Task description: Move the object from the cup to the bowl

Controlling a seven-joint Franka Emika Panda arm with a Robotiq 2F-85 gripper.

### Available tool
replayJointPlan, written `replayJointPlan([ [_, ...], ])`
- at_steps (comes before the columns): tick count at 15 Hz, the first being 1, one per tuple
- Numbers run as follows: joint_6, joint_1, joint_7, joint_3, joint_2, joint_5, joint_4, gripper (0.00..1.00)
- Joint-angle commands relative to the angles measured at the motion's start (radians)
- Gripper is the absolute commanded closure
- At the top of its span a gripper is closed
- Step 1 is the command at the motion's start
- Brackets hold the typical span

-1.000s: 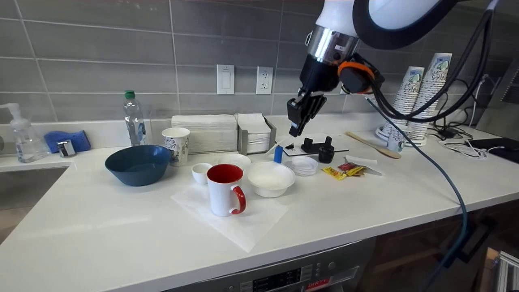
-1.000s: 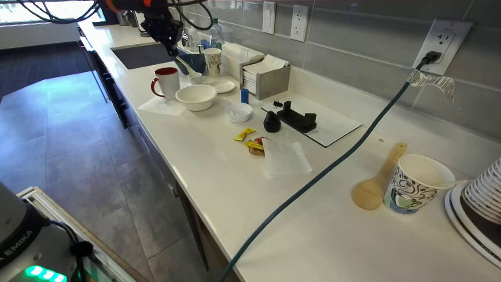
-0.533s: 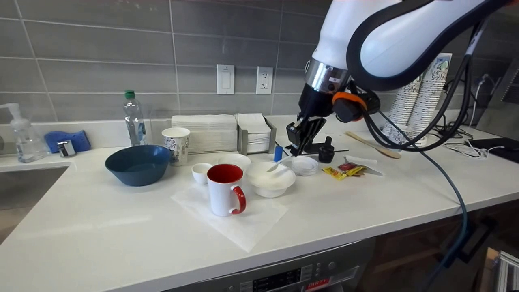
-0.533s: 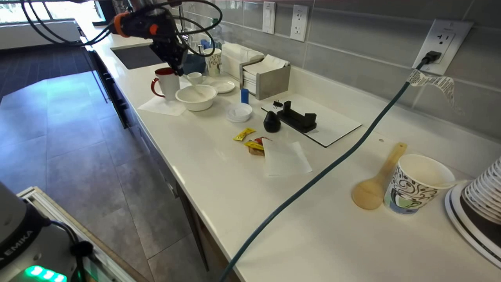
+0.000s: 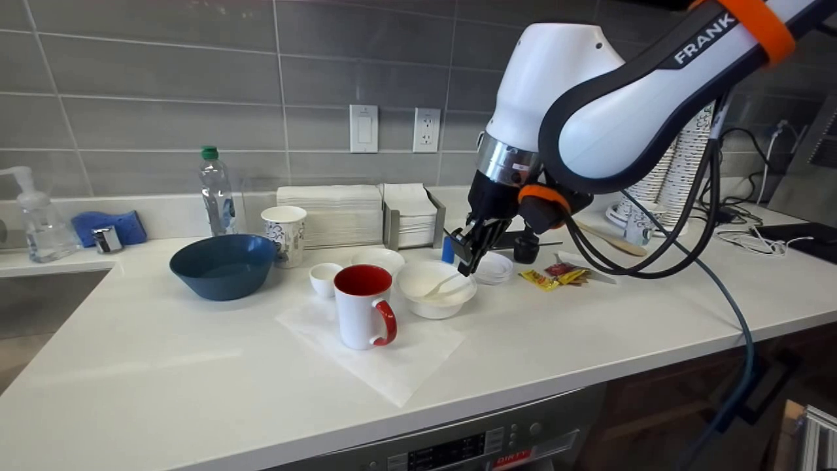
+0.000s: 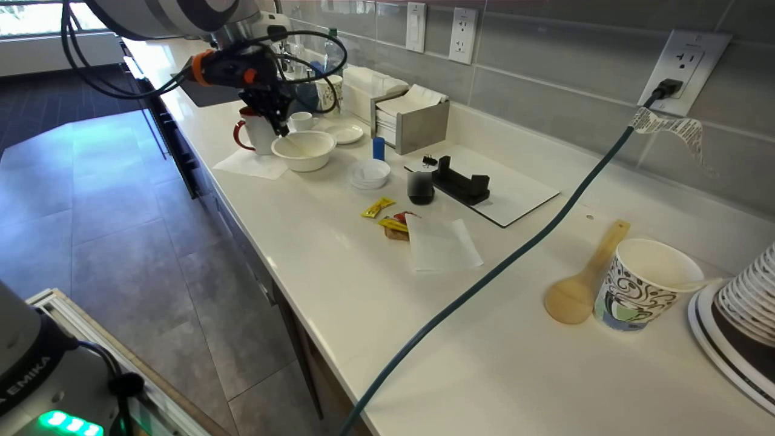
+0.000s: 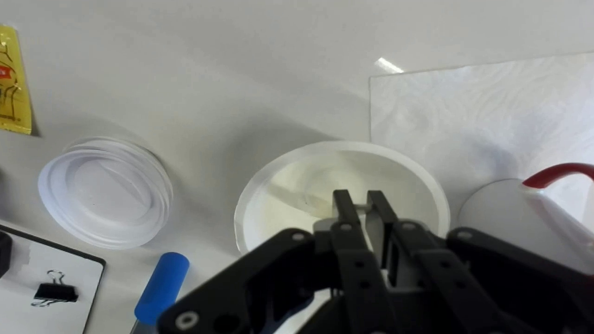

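Note:
The white bowl [image 5: 433, 310] stands on the counter beside the mug, and it also shows in an exterior view [image 6: 306, 161] and the wrist view [image 7: 325, 147]. My gripper [image 5: 463, 267] is just above the bowl's rim, pointing down and tilted; in the wrist view its fingertips [image 7: 358, 198] are close together with a thin pale handle between them. That handle belongs to a pale spoon [image 5: 439, 288], which slants down into the bowl. The white mug with red inside and handle [image 5: 355, 322] stands upright on a paper sheet; its bottom inside is hidden.
A small white cup [image 5: 323, 281] and a white plate [image 5: 379, 258] stand behind the mug and bowl. A dark blue bowl [image 5: 223, 268] is farther left. Stacked white lids [image 7: 106, 195], a blue-capped item [image 7: 162, 287] and yellow packets [image 6: 378, 207] lie near the bowl.
My gripper has come down towards the white bowl, carrying the spoon. The spoon's lower end has gone from above the counter to inside the bowl. The mug and bowl have not moved.

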Motion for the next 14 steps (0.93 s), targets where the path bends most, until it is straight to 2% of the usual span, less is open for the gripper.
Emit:
replayJointPlan([
  [1,0.015,0.014,0.024,-0.008,0.026,-0.038,0.021,0.97],
  [2,0.008,0.020,0.000,-0.004,0.022,-0.007,0.021,0.63],
  [3,0.003,0.024,-0.003,-0.003,0.015,-0.003,0.021,0.62],
  [10,-0.137,0.040,-0.011,0.000,-0.100,0.063,0.047,0.15],
  [12,-0.233,0.040,-0.029,-0.004,-0.143,0.114,0.075,0.01],
  [14,-0.391,0.038,-0.068,-0.015,-0.184,0.169,0.117,0.00],
])
